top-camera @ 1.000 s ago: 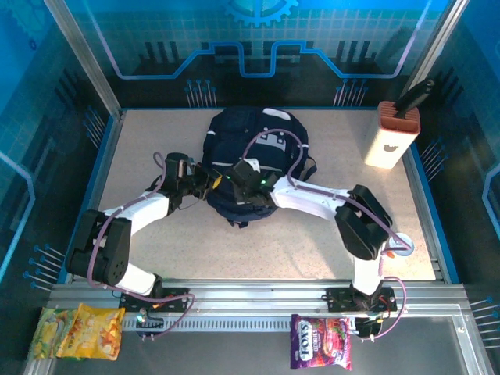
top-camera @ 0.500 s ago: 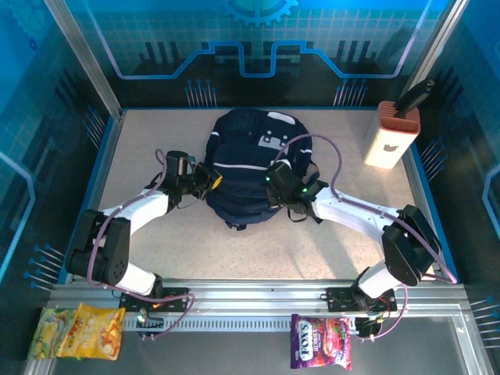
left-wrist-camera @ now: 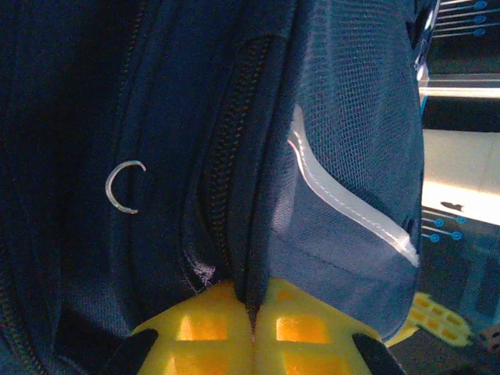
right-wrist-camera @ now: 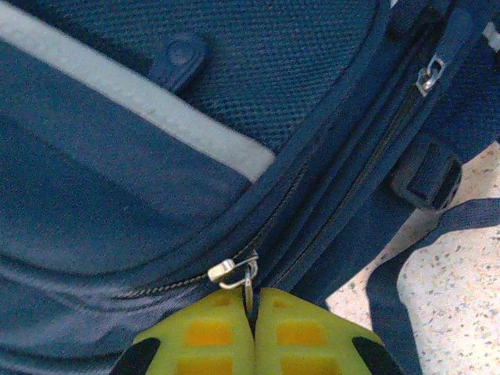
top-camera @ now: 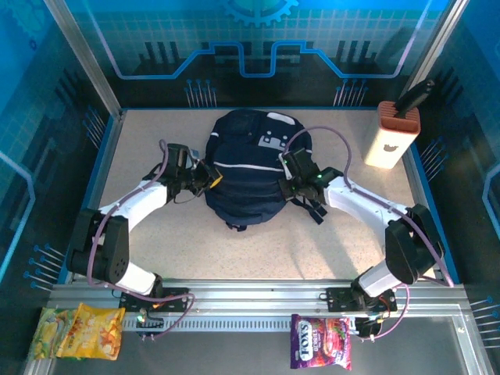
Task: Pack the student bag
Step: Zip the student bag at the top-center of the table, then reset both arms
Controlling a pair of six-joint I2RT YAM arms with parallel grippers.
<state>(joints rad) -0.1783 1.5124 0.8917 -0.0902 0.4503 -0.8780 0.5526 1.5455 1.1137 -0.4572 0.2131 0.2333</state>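
Right jaws shifted rightward, pinching a zipper pull (right-wrist-camera: 247,287); left jaws clamp student bag (top-camera: 246,178).

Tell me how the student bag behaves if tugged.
The student bag is probably floppy: fabric folds where the left hand pinches it. Lying flat on the table, it likely slides rather than tips. Tugging the zipper pull in the right hand may drag fabric.

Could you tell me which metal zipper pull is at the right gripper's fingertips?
The lower zipper pull, its tab pinched in the shut right gripper; the upper zipper pull sits apart, farther up the student bag.
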